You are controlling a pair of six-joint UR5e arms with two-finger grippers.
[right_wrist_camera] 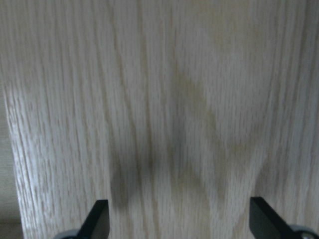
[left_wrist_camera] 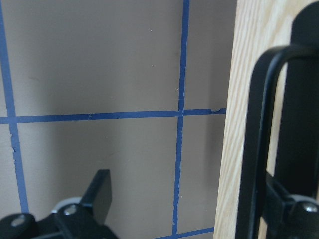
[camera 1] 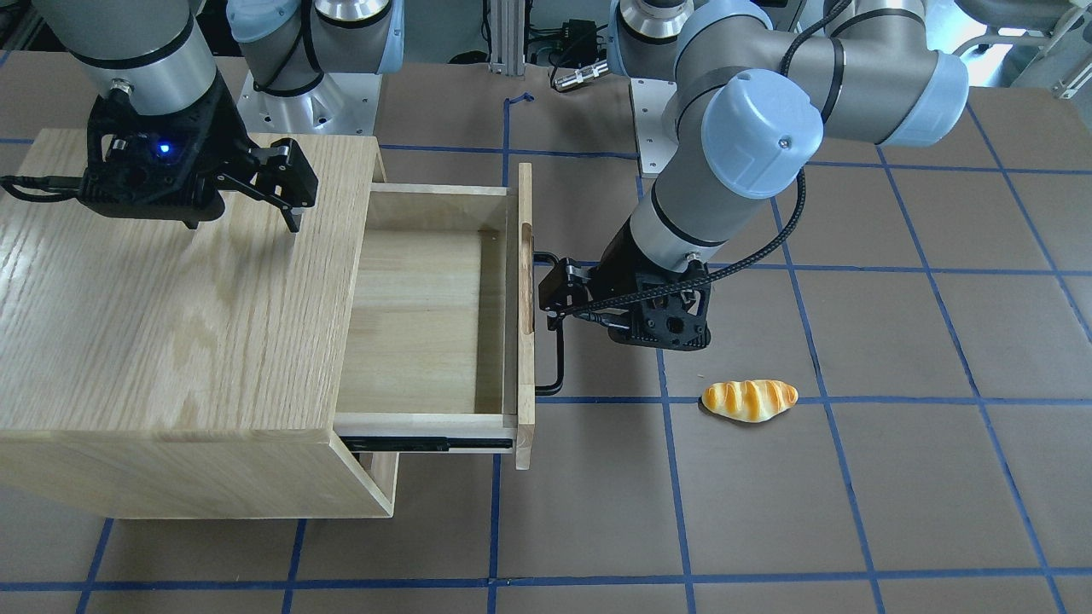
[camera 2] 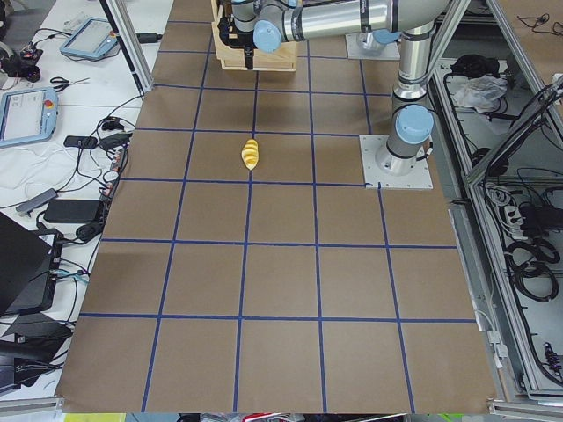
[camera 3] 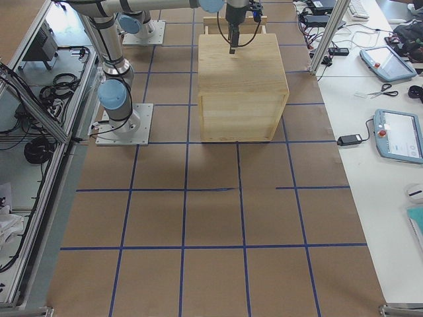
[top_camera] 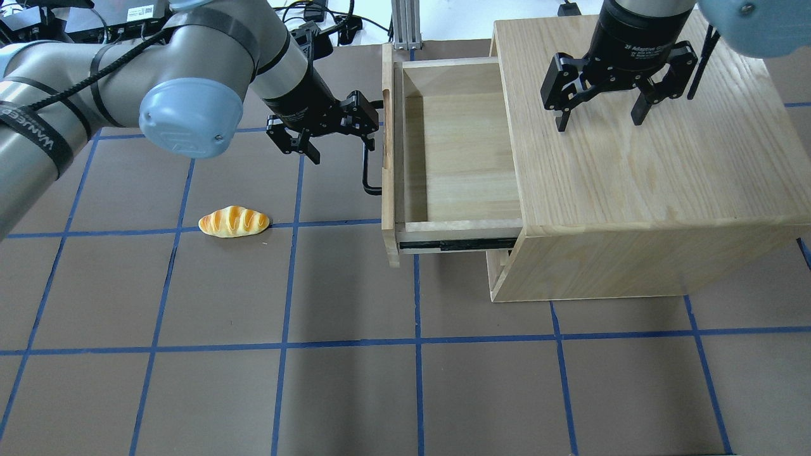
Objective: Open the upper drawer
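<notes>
The upper drawer (camera 1: 426, 315) is pulled well out of the oak cabinet (camera 1: 171, 324), and its light-wood inside is bare; it also shows in the overhead view (top_camera: 459, 145). Its front panel (camera 1: 525, 341) carries a black bar handle (camera 1: 556, 362). My left gripper (camera 1: 551, 300) is open at that handle (top_camera: 367, 171). In the left wrist view the bar (left_wrist_camera: 259, 149) stands between the fingers, close to the right one. My right gripper (top_camera: 599, 117) is open and empty just above the cabinet top (right_wrist_camera: 174, 99).
A toy bread roll (camera 1: 749, 400) lies on the brown mat on a blue tape line, to the left of the drawer front in the overhead view (top_camera: 233, 221). The cabinet (camera 3: 241, 86) stands at the left of the front view. A black slide rail (top_camera: 456, 242) shows under the drawer.
</notes>
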